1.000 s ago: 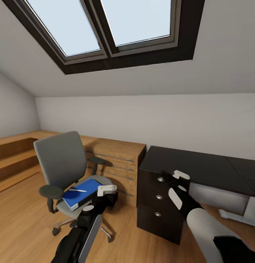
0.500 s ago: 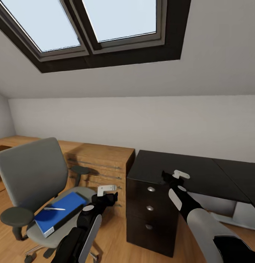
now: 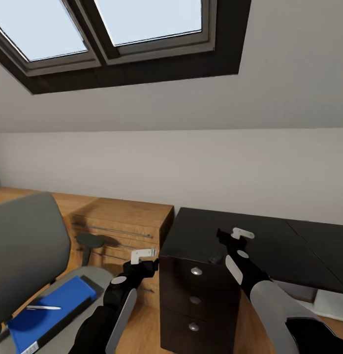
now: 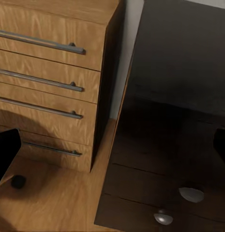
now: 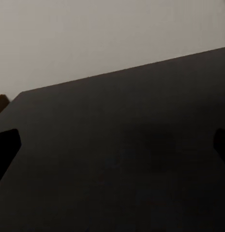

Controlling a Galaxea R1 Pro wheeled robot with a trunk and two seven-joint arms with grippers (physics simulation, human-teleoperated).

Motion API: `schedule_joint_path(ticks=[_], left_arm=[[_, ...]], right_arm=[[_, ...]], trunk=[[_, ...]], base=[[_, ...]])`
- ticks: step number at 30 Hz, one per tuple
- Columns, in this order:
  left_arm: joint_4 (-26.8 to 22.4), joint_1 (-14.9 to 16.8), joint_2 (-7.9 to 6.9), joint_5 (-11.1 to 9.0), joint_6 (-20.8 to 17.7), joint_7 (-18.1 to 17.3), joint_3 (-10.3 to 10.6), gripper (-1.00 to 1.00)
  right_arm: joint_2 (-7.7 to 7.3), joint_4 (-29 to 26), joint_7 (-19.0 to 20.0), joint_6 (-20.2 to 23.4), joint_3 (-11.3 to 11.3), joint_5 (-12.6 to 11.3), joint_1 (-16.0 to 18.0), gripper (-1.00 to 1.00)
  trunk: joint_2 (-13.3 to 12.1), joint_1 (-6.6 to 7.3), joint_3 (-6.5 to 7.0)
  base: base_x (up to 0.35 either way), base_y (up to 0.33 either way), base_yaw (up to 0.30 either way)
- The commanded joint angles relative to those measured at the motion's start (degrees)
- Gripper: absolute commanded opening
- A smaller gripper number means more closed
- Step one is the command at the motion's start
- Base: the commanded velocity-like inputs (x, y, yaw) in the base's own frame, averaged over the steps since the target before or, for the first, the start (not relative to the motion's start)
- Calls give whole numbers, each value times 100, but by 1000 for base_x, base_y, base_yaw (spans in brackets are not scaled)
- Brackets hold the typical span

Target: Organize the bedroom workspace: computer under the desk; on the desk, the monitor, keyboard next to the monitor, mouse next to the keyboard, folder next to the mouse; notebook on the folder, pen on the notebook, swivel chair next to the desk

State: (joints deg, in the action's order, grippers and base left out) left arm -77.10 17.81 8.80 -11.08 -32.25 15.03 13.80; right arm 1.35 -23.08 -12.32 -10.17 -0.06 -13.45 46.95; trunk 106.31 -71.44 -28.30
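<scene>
The grey swivel chair (image 3: 21,250) stands at the lower left of the head view. The blue folder (image 3: 53,302) lies on its seat, with the thin whitish pen (image 3: 43,308) on top. The glossy black desk (image 3: 269,241) fills the right, its dark three-knob drawer unit (image 3: 196,290) in front of me. My left gripper (image 3: 144,255) hovers open between chair and drawer unit, holding nothing. My right gripper (image 3: 237,235) hangs open over the desk's near corner, also holding nothing. The monitor, keyboard, mouse and notebook are out of view.
A light wooden drawer chest (image 3: 117,221) stands against the wall between chair and desk, its bar handles (image 4: 42,82) close in the left wrist view. A pale grey-white shape (image 3: 333,300) shows under the desk at the right edge. Sloped ceiling with skylights above.
The camera has swung right and closer: chair, folder and chest have slid toward the picture's left and the drawer unit looms nearer. Both arms keep the same pose.
</scene>
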Motion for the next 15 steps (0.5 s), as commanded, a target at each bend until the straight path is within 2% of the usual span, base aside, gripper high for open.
schedule_joint_path(ticks=[1,5,8,10,15], left_arm=[[-6,5,-1,-62,-18,52,8,100],[-6,7,-1,-66,-18,52,8,100],[-6,7,-1,-62,-18,52,8,100],[-6,7,-1,-61,-18,52,8,100],[-6,5,-1,-61,-18,52,8,100]], right_arm=[[5,10,-51,-40,6,-31,4,100],[35,22,-186,-44,58,-21,6,100],[161,14,-293,174,208,-14,7,100],[252,-1,-503,391,319,5,7,100],[406,-27,-977,578,568,162,7,100]], trunk=[[3,-3,-7],[3,-3,-7],[3,-3,-7],[3,-3,-7],[3,-3,-7]], base=[[273,-29,-2],[144,-13,-1],[29,-3,0],[9,-1,0],[4,0,0]])
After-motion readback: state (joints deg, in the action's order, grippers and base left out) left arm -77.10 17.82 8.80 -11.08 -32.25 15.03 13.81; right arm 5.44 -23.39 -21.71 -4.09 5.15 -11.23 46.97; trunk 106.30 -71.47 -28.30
